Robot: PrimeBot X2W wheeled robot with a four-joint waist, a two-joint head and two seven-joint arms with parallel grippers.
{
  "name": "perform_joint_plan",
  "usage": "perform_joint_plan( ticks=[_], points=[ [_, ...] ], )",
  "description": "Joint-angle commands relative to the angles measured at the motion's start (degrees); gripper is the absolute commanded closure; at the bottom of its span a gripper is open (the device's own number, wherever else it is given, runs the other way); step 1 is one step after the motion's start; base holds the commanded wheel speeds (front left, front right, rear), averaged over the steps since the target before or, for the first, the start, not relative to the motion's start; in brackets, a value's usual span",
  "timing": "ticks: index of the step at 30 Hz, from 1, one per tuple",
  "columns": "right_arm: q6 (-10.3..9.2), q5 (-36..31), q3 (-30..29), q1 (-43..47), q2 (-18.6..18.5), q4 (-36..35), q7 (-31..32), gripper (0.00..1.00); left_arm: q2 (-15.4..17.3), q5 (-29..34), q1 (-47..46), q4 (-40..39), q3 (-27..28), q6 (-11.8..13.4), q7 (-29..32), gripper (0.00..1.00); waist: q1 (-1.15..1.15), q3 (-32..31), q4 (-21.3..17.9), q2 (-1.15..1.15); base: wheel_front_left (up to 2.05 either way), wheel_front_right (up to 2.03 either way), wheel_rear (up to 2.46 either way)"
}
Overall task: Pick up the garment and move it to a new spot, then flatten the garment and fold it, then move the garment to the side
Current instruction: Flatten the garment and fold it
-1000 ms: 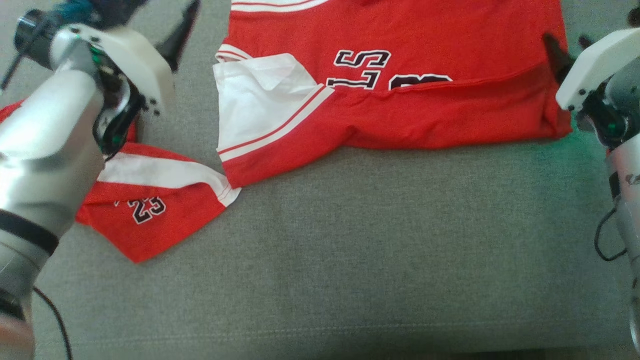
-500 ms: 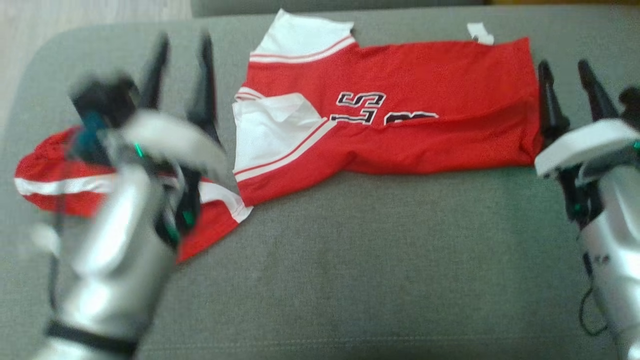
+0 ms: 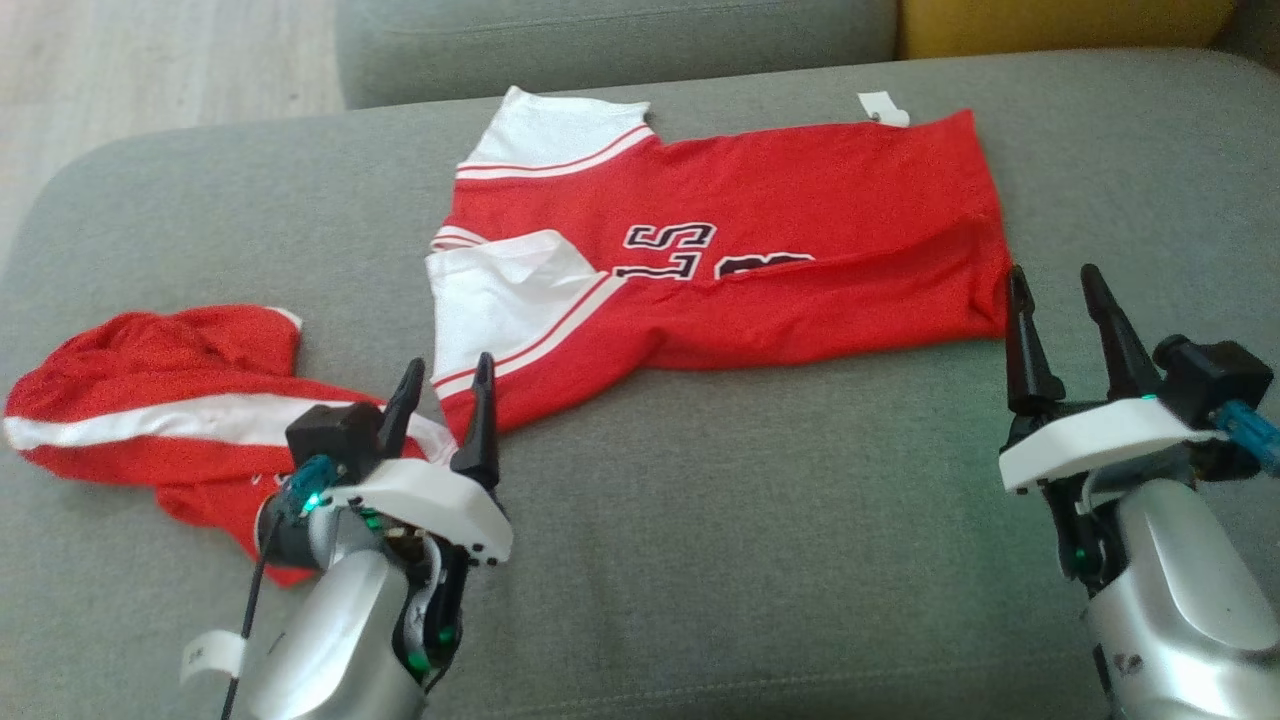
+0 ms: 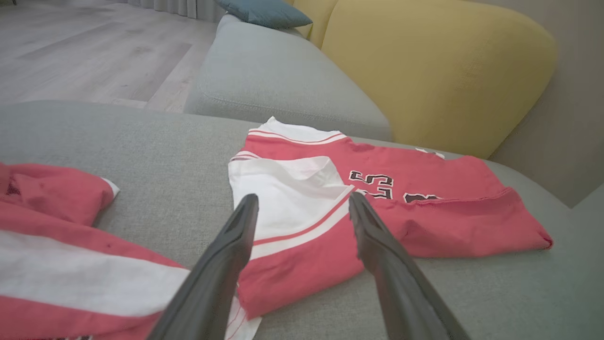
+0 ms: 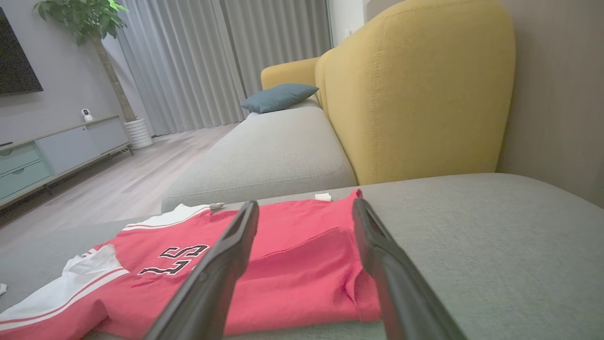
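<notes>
The red jersey (image 3: 760, 240), white-sleeved with black lettering, lies folded lengthwise on the grey sofa (image 3: 750, 560) toward twelve o'clock. A second garment (image 3: 150, 400) is crumpled at nine. The left hand (image 3: 447, 365) at seven and the right hand (image 3: 1052, 272) at three are spread wide, holding nothing. The right wrist view adds curtains (image 5: 212, 61), a plant (image 5: 80, 14), a blue cushion (image 5: 278, 97) and a yellow backrest (image 5: 415, 94).

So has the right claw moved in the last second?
Yes. The right gripper has drawn back toward the robot, from beside the right edge of the jersey to its near corner.
</notes>
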Motion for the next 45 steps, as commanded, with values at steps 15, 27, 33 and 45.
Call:
perform_joint_plan(
  ticks=[15,27,33,45],
  points=[
    [-0.04,-2.45,-1.39,-1.65,1.88,-11.35,5.45,0.00,3.48,3.09,-14.43,20.46,1.14,0.13,7.17,0.00,0.00,5.41,-4.76,0.00,0.00,0.00,0.00],
    [-0.04,-4.01,-4.24,-2.40,2.86,-13.08,8.74,0.00,3.00,3.65,-20.01,29.99,-2.53,-4.80,14.03,0.78,0.00,7.35,-4.40,0.00,0.00,0.00,0.00],
    [-0.04,-4.63,-7.26,-4.15,4.15,-8.91,14.75,0.00,2.98,4.49,-22.52,29.36,-3.12,-4.85,9.38,1.00,0.00,7.67,-3.24,0.00,0.00,0.00,0.00],
    [-0.04,-5.50,-21.12,-15.22,5.80,8.53,27.91,0.00,2.12,7.94,-25.43,21.74,-6.19,-5.36,0.85,1.00,0.00,8.97,1.20,0.00,0.00,0.00,0.00]
  ],
)
